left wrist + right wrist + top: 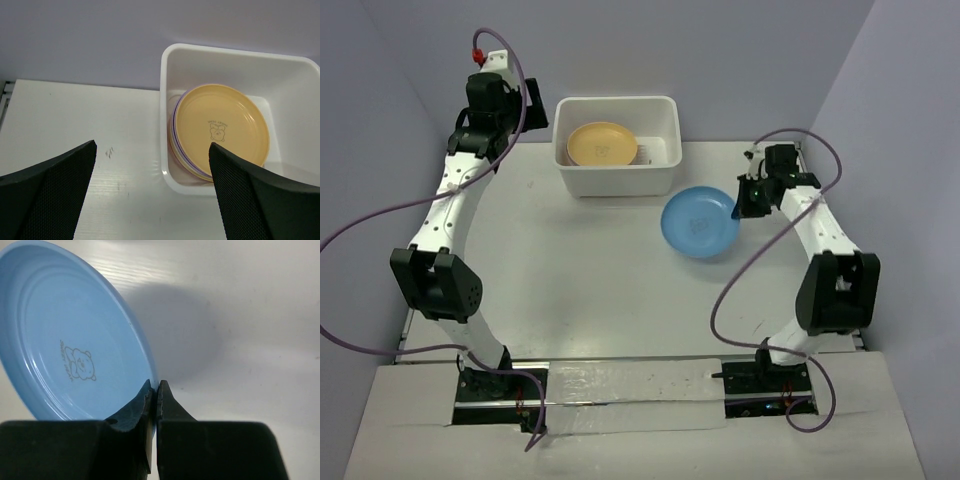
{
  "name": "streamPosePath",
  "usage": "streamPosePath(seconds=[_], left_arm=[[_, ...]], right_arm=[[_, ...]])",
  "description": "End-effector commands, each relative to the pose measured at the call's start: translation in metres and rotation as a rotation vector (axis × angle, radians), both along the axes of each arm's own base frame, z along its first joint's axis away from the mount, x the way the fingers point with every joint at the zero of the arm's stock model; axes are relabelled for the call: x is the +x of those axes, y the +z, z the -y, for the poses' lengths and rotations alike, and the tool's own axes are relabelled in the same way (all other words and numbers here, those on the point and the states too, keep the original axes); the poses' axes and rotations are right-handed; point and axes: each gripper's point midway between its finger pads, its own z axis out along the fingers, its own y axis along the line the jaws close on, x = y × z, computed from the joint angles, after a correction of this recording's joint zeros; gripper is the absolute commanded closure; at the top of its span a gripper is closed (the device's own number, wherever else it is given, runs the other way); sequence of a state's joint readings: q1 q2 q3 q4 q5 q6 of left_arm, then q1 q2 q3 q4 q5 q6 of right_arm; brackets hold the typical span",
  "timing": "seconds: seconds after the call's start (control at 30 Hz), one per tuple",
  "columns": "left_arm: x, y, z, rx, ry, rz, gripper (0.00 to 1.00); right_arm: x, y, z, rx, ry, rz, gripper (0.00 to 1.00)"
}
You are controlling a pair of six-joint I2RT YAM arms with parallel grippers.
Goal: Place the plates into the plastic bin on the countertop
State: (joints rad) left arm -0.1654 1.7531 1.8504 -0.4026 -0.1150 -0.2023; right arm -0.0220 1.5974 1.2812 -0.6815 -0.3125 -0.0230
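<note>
A blue plate (700, 221) with a bear print hangs tilted over the countertop (580, 290), right of the plastic bin (616, 182). My right gripper (738, 207) is shut on that plate's right rim; in the right wrist view the two fingers pinch the rim of the blue plate (65, 340) at the right gripper (156, 386). Inside the bin lies a stack of plates with a yellow-orange plate (220, 127) on top and a purple rim showing under it. My left gripper (152, 150) stands open above the countertop beside the bin's left wall (164, 115), holding nothing.
Pale lavender walls (380, 130) close in the countertop at the back and both sides. The bin's right half (657, 148) shows its white floor. Purple cables (360, 235) loop off both arms.
</note>
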Motion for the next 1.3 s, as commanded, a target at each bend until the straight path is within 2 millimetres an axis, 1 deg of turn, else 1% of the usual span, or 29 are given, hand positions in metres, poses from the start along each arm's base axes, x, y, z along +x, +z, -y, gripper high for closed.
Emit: streamPosePath(seconds=[0.0,0.07,0.13,0.17,0.2,0.23,0.27,0.3,0.33,0.37,0.4,0.43,0.47,0.5,0.53,0.57,0.6,0.67,0.7,0.73,0.8,0.83,0.93,1.0,1.1,1.2,1.27], left_arm=[[-0.016,0.026,-0.015,-0.108,0.022,0.041,0.01],[-0.020,0.027,-0.023,-0.133,0.030,0.035,0.01],[-0.024,0.022,-0.030,-0.143,0.037,0.023,0.01],[-0.025,0.021,-0.034,-0.140,0.047,0.021,0.01],[-0.029,0.025,-0.037,-0.136,0.056,0.030,0.01],[-0.030,0.025,-0.043,-0.132,0.073,0.035,0.01],[-0.032,0.026,-0.048,-0.129,0.089,0.040,0.01],[-0.034,0.025,-0.052,-0.128,0.105,0.043,0.01],[-0.035,0.026,-0.056,-0.128,0.129,0.048,0.01],[-0.037,0.029,-0.062,-0.127,0.161,0.059,0.01],[-0.038,0.030,-0.068,-0.123,0.199,0.063,0.01],[-0.040,0.030,-0.071,-0.124,0.219,0.063,0.01],[-0.044,0.033,-0.074,-0.123,0.230,0.071,0.01],[-0.044,0.034,-0.075,-0.122,0.232,0.076,0.01],[-0.048,0.034,-0.076,-0.122,0.238,0.080,0.01],[-0.051,0.033,-0.076,-0.122,0.242,0.082,0.01],[-0.053,0.032,-0.077,-0.123,0.242,0.082,0.01],[-0.059,0.027,-0.079,-0.115,0.251,0.071,0.01],[-0.061,0.029,-0.080,-0.109,0.257,0.074,0.01],[-0.066,0.028,-0.083,-0.095,0.264,0.075,0.01],[-0.069,0.029,-0.086,-0.082,0.275,0.076,0.01],[-0.071,0.029,-0.088,-0.071,0.278,0.074,0.01],[-0.076,0.029,-0.090,-0.061,0.284,0.072,0.01],[-0.078,0.025,-0.091,-0.057,0.288,0.061,0.01],[-0.080,0.021,-0.093,-0.052,0.292,0.048,0.01],[-0.081,0.018,-0.093,-0.050,0.293,0.042,0.01],[-0.082,0.015,-0.093,-0.051,0.293,0.036,0.01]], right_arm=[[0.002,0.090,-0.039,0.075,0.146,0.226,1.00],[0.018,0.134,-0.054,0.118,0.123,0.342,1.00],[0.037,0.185,-0.076,0.178,0.085,0.456,1.00],[0.047,0.202,-0.082,0.191,0.063,0.501,1.00],[0.057,0.216,-0.087,0.194,0.032,0.543,1.00],[0.078,0.235,-0.089,0.187,-0.027,0.608,1.00],[0.092,0.250,-0.096,0.188,-0.067,0.656,1.00],[0.102,0.255,-0.103,0.190,-0.089,0.681,1.00],[0.113,0.261,-0.105,0.191,-0.116,0.706,1.00],[0.124,0.265,-0.116,0.195,-0.125,0.728,1.00],[0.142,0.264,-0.123,0.188,-0.150,0.737,1.00],[0.155,0.263,-0.126,0.177,-0.188,0.745,1.00],[0.170,0.260,-0.139,0.197,-0.191,0.749,1.00],[0.179,0.254,-0.148,0.210,-0.192,0.743,1.00],[0.195,0.235,-0.159,0.221,-0.203,0.718,1.00],[0.205,0.232,-0.168,0.237,-0.204,0.722,1.00],[0.208,0.236,-0.171,0.244,-0.204,0.734,1.00],[0.225,0.219,-0.190,0.246,-0.211,0.737,1.00],[0.230,0.213,-0.195,0.249,-0.210,0.739,1.00],[0.232,0.208,-0.205,0.259,-0.201,0.742,1.00],[0.236,0.202,-0.214,0.264,-0.196,0.750,1.00],[0.241,0.197,-0.216,0.261,-0.208,0.761,1.00],[0.248,0.187,-0.226,0.255,-0.214,0.778,1.00],[0.252,0.177,-0.230,0.248,-0.206,0.774,1.00],[0.253,0.162,-0.238,0.244,-0.181,0.752,1.00],[0.250,0.148,-0.246,0.253,-0.158,0.714,1.00],[0.248,0.142,-0.250,0.259,-0.155,0.696,1.00]])
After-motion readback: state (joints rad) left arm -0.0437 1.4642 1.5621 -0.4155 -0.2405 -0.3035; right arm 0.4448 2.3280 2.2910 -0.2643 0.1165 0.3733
